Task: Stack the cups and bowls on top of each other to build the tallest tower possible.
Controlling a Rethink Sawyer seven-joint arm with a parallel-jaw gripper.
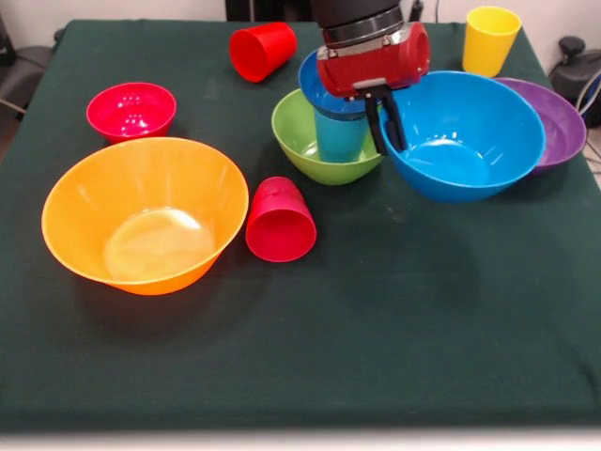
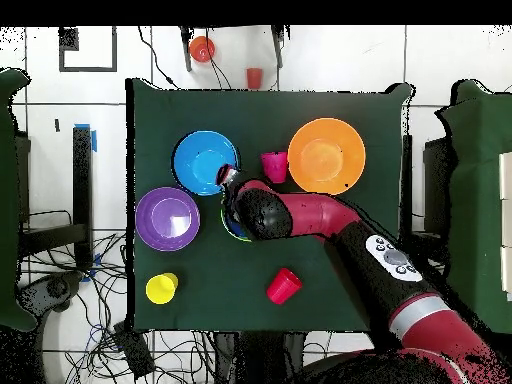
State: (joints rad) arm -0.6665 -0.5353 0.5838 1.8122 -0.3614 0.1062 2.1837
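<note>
So right now the pincer (image 1: 387, 120) hangs over the middle of the green-covered table (image 1: 394, 319), with its dark fingers (image 1: 395, 127) dipping either side of the near-left rim of the medium blue bowl (image 1: 465, 136). They look close together, and they're pinching the rim.

Right beside that, the green bowl (image 1: 310, 141) has a light blue cup (image 1: 338, 136) standing upright in it, and a small dark blue bowl (image 1: 315, 85) sits on top of that cup, so that's the little tower (image 1: 329, 122) so far. The red wrist of the arm (image 1: 374, 58) covers a good part of it in the front view.

The purple bowl (image 1: 562, 117) is tucked behind the medium blue one, touching or nearly so. The yellow cup (image 1: 490, 39) stands upright at the far edge, close to the purple bowl.

One red cup (image 1: 263, 50) lies on its side near the far edge, mouth pointing left. The other red cup (image 1: 279, 221) is also tipped over, lying right beside the huge orange-yellow bowl (image 1: 141, 214), mouth toward the camera. The small red bowl (image 1: 131, 110) sits upright just behind the orange one.

From overhead, the arm (image 2: 330, 215) reaches across from the lower right and hides the green bowl stack almost completely.
</note>
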